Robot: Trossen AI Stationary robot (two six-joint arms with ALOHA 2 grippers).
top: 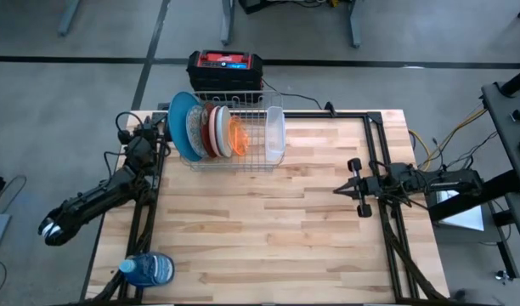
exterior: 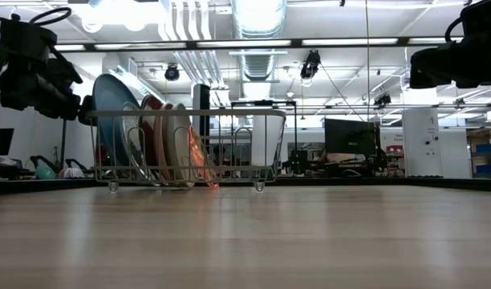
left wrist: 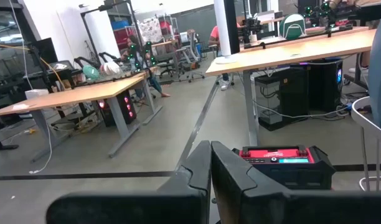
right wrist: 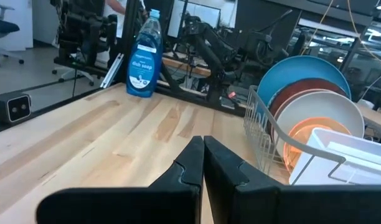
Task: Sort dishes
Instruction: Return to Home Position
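Note:
The dishes stand on edge in a wire rack (top: 243, 161) at the table's far side. From left to right they are a large blue plate (top: 179, 123), a patterned plate (top: 195, 133), a reddish-pink dish (top: 207, 127), a pale plate (top: 222, 127) and an orange bowl (top: 236, 136). In the right wrist view I see the blue plate (right wrist: 302, 68), pale plate (right wrist: 321, 106) and orange bowl (right wrist: 299, 140). My left gripper (top: 137, 129) (left wrist: 210, 149) is shut, off the table's far left corner beside the rack. My right gripper (top: 339, 189) (right wrist: 203, 142) is shut, above the table's right part, pointing left.
A clear plastic container (top: 275, 132) sits in the rack's right end. A blue dish soap bottle (top: 149, 269) (right wrist: 144, 56) stands at the near left corner. A red and black box (top: 226, 64) (left wrist: 281, 155) lies beyond the far edge. Bare wood spans the table's middle (top: 260, 229).

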